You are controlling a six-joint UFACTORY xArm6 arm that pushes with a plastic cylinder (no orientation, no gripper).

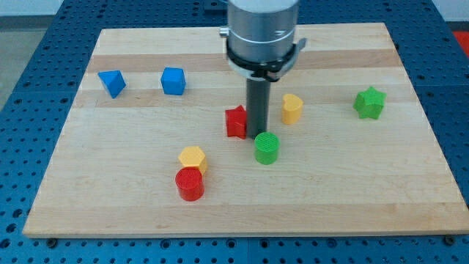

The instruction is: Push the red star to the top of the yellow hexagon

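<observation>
The red star point(236, 122) lies near the middle of the wooden board, partly hidden on its right side by my rod. My tip point(258, 136) sits right against the star's right edge, just above the green round block point(267, 148). The yellow hexagon point(193, 158) lies below and to the left of the star, touching the red round block point(190, 183) beneath it. A second yellow block point(292, 108) stands just right of my rod.
A blue block point(112, 83) and a blue cube point(174, 81) lie at the upper left. A green star point(369, 103) lies at the right. The wooden board point(242, 213) rests on a blue perforated table.
</observation>
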